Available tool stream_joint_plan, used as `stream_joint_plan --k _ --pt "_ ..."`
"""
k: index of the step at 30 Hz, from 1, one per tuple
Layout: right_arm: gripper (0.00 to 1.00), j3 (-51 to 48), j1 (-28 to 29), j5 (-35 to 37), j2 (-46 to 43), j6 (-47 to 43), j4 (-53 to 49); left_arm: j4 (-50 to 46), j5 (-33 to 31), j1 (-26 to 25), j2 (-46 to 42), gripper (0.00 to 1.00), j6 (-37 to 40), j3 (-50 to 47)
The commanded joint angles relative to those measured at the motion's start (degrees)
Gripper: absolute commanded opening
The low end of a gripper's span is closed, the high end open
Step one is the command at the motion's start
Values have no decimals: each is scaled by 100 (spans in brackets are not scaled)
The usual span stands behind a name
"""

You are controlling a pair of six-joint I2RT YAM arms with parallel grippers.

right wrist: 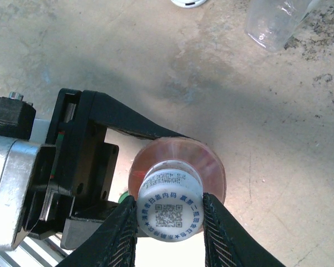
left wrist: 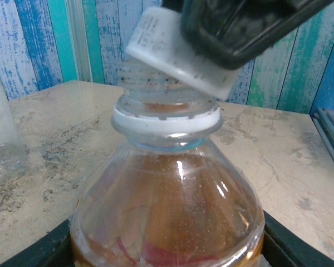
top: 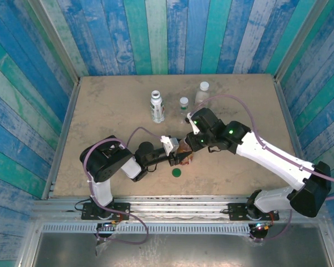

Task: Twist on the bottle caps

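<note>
My left gripper [left wrist: 167,258] is shut on the amber-orange bottle [left wrist: 167,206], which stands upright near the table's front [top: 182,158]. Its threaded neck [left wrist: 161,83] is bare above a white collar ring. My right gripper [right wrist: 171,236] is shut on a white cap [right wrist: 171,211] with a printed code on top. The cap [left wrist: 175,53] sits tilted over the neck's right side, askew on the threads. A dark green cap [top: 177,172] lies on the table just in front of the bottle. My right gripper [top: 193,142] hangs directly above the bottle's mouth.
Three more bottles stand at the back: a white-labelled one [top: 157,105], a small clear one [top: 183,105] and a larger clear one [top: 202,92]. A clear bottle [right wrist: 275,19] and the white-labelled one stand past the right gripper. Blue plank walls surround the table [top: 100,111].
</note>
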Motion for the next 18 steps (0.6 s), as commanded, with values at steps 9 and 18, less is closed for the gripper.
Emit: stream_joint_plan --k 9,18 --pt "30 670 32 -146 616 -171 -1169 -538 280 -23 120 56 230 -53" --pt "26 1338 37 -167 1324 -410 -2127 -465 317 -23 142 56 320 -93"
